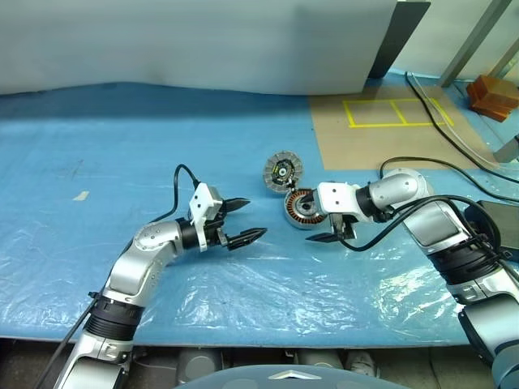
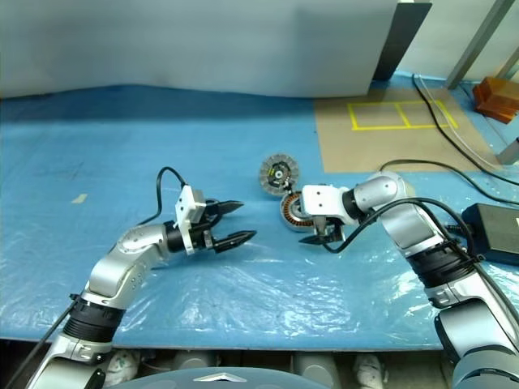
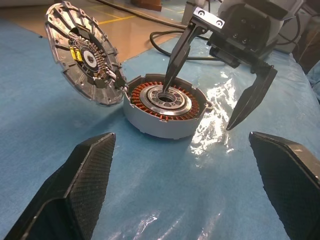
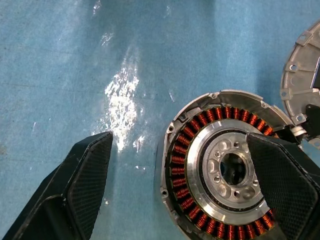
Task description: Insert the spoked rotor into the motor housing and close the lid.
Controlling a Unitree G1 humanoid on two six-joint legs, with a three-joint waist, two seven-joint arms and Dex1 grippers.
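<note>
Nearest me, my left gripper hovers over the blue plastic sheet covering the table, jaws spread wide and holding nothing; just beyond it, my right gripper reaches in from the right, jaws likewise released, one finger poised over the silver centre of the motor housing and the other outside its wall; the housing sits open on the sheet, copper windings showing; the motor's lid stands tilted on edge against the housing's far rim; farther off I see a brown mat with yellow tape lines.
</note>
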